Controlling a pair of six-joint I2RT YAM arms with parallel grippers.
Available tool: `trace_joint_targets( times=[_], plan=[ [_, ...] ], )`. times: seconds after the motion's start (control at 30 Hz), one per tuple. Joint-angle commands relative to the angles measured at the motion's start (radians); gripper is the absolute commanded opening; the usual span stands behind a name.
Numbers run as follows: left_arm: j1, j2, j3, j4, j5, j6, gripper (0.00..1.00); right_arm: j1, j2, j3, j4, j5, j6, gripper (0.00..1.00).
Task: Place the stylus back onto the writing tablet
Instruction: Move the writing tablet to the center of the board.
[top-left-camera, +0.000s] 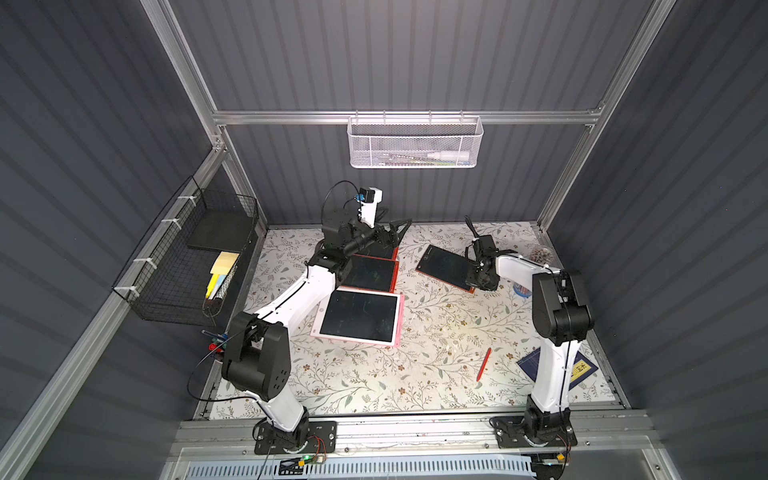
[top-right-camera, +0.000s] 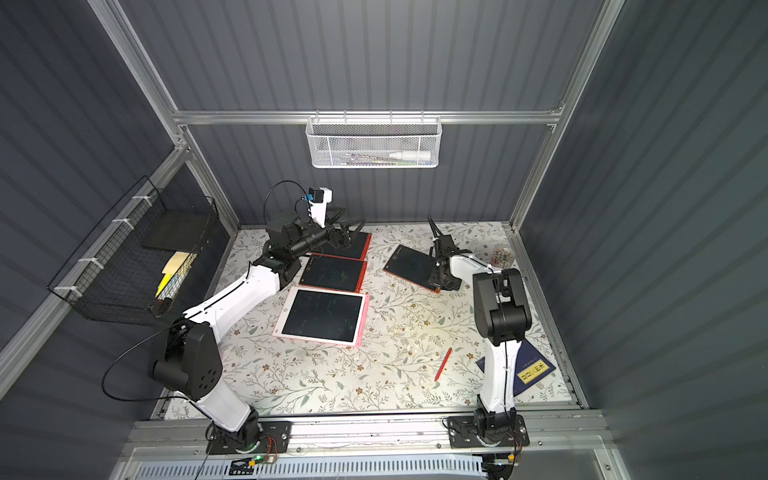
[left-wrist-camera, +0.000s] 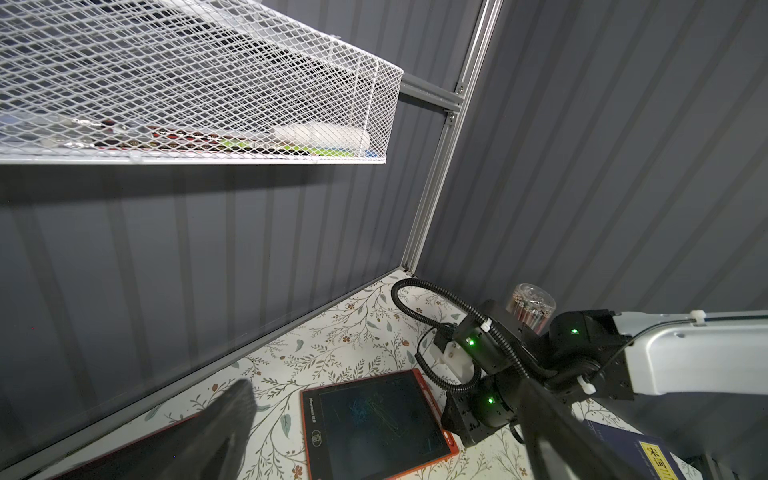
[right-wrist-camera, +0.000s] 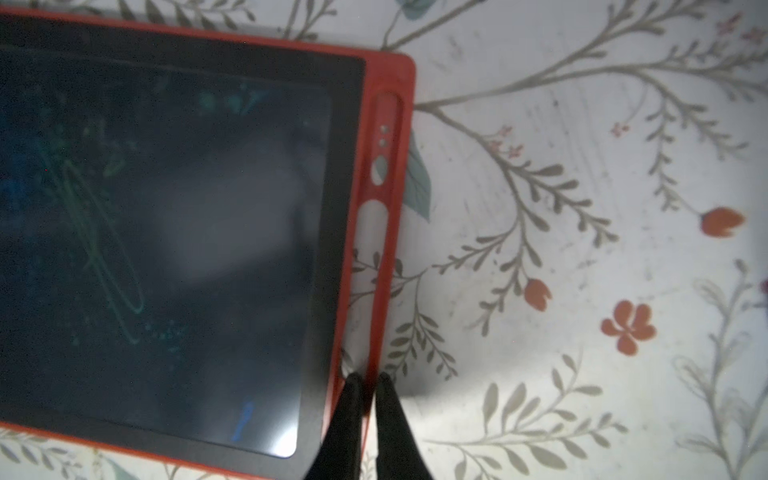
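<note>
The red stylus (top-left-camera: 483, 365) (top-right-camera: 443, 364) lies loose on the floral tabletop at the front right, away from both grippers. A red-framed writing tablet (top-left-camera: 446, 266) (top-right-camera: 411, 264) (right-wrist-camera: 166, 208) lies at the back right. My right gripper (right-wrist-camera: 365, 378) is down at its edge. The fingers are shut on the thin red outer rail of the empty stylus slot (right-wrist-camera: 372, 249). My left gripper (top-left-camera: 399, 228) (left-wrist-camera: 390, 428) hangs open above the back middle of the table with nothing between its fingers.
Two more red tablets (top-left-camera: 370, 274) (top-left-camera: 380, 249) and a pink one (top-left-camera: 359, 318) lie left of centre. A blue booklet (top-left-camera: 582, 368) and a cup of pencils (top-left-camera: 540, 252) are at the right. A white mesh basket (top-left-camera: 415, 143) hangs on the back wall, a black wire basket (top-left-camera: 187, 266) on the left wall.
</note>
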Motion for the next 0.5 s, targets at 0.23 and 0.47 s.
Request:
trace_joint_targets(
  times=[0.23,0.47],
  plan=[
    [0.000,-0.008,-0.005,0.010,0.014,0.009,0.99,0.053,-0.100,-0.169,-0.078,-0.009,-0.081,0.04],
    [0.000,-0.012,-0.004,0.011,0.020,0.007,0.99,0.117,-0.208,-0.311,-0.114,0.005,-0.068,0.03]
  ],
)
